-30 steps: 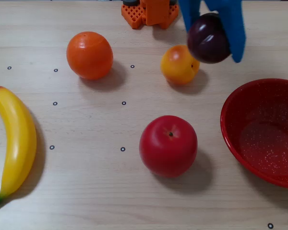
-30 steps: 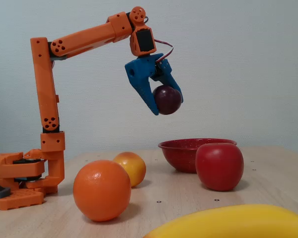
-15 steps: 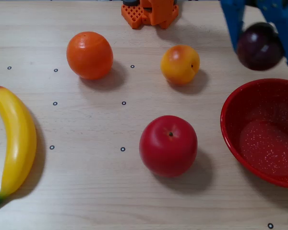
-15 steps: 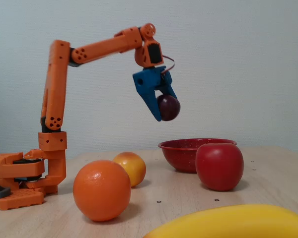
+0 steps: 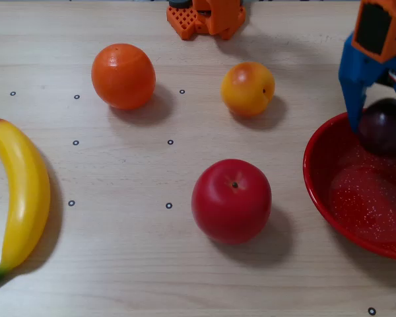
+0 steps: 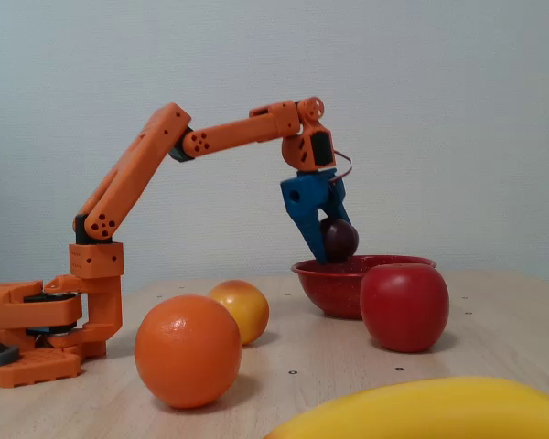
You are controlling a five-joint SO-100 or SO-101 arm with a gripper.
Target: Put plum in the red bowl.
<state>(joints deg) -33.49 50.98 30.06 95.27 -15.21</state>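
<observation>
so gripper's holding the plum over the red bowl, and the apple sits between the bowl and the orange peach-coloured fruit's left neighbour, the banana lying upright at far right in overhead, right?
Only the banana's place is wrong. In the overhead view the banana lies at far left, not right. The gripper does hold the plum over the red bowl.

The overhead view looks straight down on the pale wooden table (image 5: 119, 264), quite near, with the orange plastic arm base (image 5: 206, 16) at its top edge. The fixed view stands low at table height, facing the base (image 6: 37, 334) sideways from near. Both share the glossy red apple (image 5: 231, 200) (image 6: 403, 305).
</observation>
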